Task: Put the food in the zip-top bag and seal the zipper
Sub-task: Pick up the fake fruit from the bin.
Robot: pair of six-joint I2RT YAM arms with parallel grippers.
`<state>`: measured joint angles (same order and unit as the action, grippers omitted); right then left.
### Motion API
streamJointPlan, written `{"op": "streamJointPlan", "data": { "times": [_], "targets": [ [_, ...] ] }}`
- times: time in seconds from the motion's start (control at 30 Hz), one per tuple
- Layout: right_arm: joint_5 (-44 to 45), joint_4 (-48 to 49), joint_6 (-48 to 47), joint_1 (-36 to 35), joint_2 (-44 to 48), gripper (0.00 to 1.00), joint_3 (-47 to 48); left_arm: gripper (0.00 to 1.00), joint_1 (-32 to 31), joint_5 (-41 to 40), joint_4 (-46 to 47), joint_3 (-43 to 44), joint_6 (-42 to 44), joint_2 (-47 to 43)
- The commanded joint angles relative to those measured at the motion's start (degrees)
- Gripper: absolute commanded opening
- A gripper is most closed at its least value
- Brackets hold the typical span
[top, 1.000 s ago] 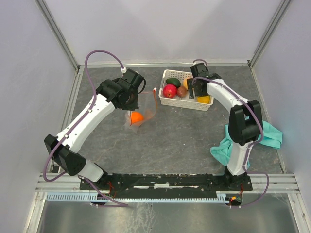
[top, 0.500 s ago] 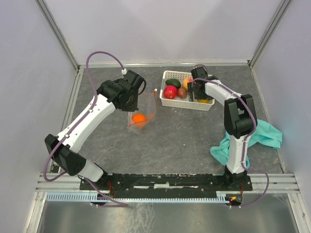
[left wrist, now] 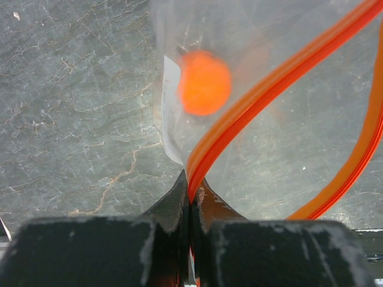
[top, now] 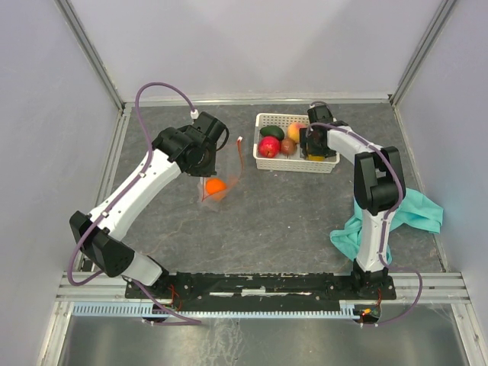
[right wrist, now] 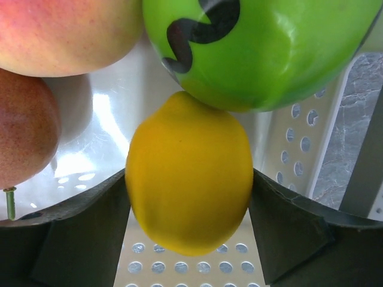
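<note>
**Left wrist view: bag mouth pinched, one orange inside**

The left gripper [left wrist: 190, 200] is clenched tight on the zipper [left wrist: 251, 113], the red-orange strip along the mouth of the clear bag [left wrist: 287, 155]. The strip loops away from the jaws, so the mouth gapes. An orange [left wrist: 204, 82] lies inside the bag, which hangs above the grey table [left wrist: 72, 107]. From above, the bag hangs just left of the white basket [top: 263, 117], towards the far side.

The right gripper [right wrist: 188, 197] is down in the basket's right end, fingers [right wrist: 78, 239] spread wide on either side of a lemon [right wrist: 188, 173]. They are at its flanks, but I cannot tell whether they are squeezing it. A green striped melon [right wrist: 263, 48] touches the lemon's far end. A peach [right wrist: 66, 30] and a reddish fruit [right wrist: 24, 125] lie to the left. A teal cloth [top: 415, 213] lies near the right arm's base.
</note>
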<state>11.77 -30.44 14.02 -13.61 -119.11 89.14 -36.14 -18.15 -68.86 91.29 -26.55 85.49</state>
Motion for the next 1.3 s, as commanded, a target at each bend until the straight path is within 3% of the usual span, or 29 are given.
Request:
{"op": "streamJointPlan", "data": {
  "times": [0.0,0.13,0.4,0.83,1.27],
  "targets": [
    [-2.4,2.3,-0.6,0.3,-0.6,0.77,0.1,0.03,-0.3,-0.7,1.3,-0.2,-0.6,-2.4],
    [-3.0,2.3,-0.7,0.3,2.1,0.68,-0.8,0.03,-0.2,-0.4,1.7,-0.2,-0.7,-3.0],
    [-4.5,2.3,-0.3,0.3,10.4,0.58,-3.4,0.03,-0.2,0.6,2.9,-0.9,-0.6,-3.6],
    [-11.1,-1.4,2.0,-1.6,27.4,0.57,-6.3,0.03,-0.4,4.8,5.9,-1.4,-0.9,-3.8],
    [-18.8,-7.8,8.8,-13.3,39.1,0.57,-3.0,0.03,-1.8,6.3,8.5,-0.9,-0.9,-1.8]
  ]
}}
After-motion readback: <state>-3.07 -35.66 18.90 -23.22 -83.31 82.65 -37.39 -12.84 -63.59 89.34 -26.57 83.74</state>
